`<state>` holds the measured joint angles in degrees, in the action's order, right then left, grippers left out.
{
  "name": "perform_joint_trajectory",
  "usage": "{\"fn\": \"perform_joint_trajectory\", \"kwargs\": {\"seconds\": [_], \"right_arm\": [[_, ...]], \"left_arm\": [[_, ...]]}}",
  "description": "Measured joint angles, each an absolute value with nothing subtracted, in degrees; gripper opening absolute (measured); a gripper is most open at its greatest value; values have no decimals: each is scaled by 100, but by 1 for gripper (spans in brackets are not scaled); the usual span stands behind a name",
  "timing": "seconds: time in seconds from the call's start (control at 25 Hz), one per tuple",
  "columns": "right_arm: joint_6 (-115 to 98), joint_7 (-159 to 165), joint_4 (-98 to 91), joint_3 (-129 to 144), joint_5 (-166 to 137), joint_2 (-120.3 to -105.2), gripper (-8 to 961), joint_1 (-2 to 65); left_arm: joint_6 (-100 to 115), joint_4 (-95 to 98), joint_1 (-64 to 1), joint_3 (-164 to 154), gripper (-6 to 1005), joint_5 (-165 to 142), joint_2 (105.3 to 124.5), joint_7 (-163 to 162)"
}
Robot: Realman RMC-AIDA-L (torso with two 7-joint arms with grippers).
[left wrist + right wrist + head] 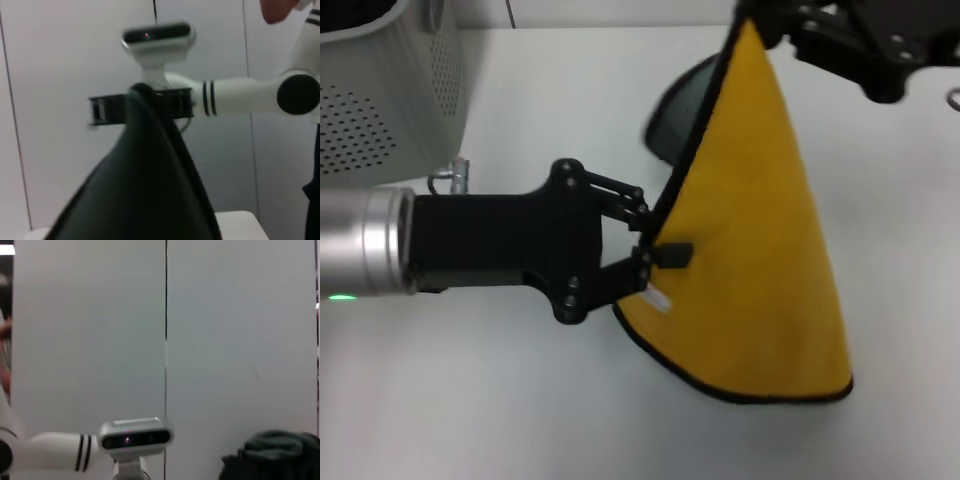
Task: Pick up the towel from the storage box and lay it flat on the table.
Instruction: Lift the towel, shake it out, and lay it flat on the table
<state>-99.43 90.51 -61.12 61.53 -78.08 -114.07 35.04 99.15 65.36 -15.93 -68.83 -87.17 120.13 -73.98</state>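
1. Left pincer, head view centre: fingers slightly open at the left edge of the towel, right at the black stitched edging. One finger tip overlaps the yellow face of the cloth; the other arm of the linkage sits just above it on the same edge.
2. Left arm comes in from the left edge of the frame, silver forearm then black wrist housing, roughly level over the table.
3. Right pincer, top of the frame right of centre: clamped on the towel's top corner. Exact finger position is partly cut off by the frame edge, but the cloth hangs from it.
4. Towel is off the table and hangs as a tall triangle: apex at the right pincer, broad curved lower hem at lower right of centre. A small white label shows at the left edge just below the left pincer.
5. The towel's dark green reverse side shows behind its upper left edge.
6. Storage box, upper left corner of the head view: light grey, perforated sides, well apart from the towel. Towel is fully out of it.
7. Left wrist view: towel fills the lower middle as a dark cone; the right arm's wrist camera and a white arm segment sit behind it.
8. Right wrist view: mostly wall panels, left arm's wrist camera at bottom centre, a dark bunch of cloth at lower right.
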Motion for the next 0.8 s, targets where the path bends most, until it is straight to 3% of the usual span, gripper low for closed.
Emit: {"fn": "perform_joint_trajectory", "kwargs": {"seconds": [0.32,0.8], "right_arm": [[-9722,9356,-6580,6098,-8033,-11367,17,3850],[-9652,9520,-7275,5745,-7976,-11334,24,3752]], "left_arm": [[9632,6116,-1764,-7161,191,-8725,12015,-7370],[9578,5746,-1832,-7134,192,-8707,12006,-7239]]}}
